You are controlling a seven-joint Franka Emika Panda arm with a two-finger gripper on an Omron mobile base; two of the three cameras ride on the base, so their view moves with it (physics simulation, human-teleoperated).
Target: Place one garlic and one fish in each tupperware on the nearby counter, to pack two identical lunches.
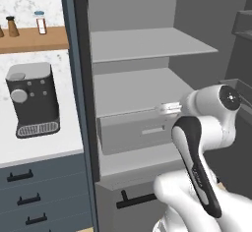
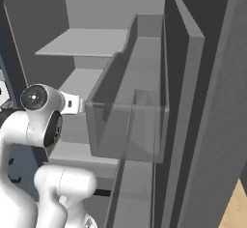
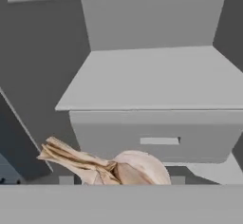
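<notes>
In the left base view my arm (image 1: 204, 142) reaches into the open fridge (image 1: 147, 44), beside the counter (image 1: 44, 150) with its coffee machine (image 1: 32, 101). The right base view shows the door bin (image 2: 128, 121). In the hand view a garlic (image 3: 118, 168) sits right at my gripper, apparently clamped between its tips. I judge that carrying the garlic out to a tupperware comes next.

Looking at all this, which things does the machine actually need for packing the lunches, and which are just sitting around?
Part of the job:
- garlic, right at the gripper, in front of the open fridge
- counter, where the lunches get packed

Just sitting around:
- coffee machine on the counter
- two small bottles on the wooden shelf
- fridge drawer, shut
</notes>
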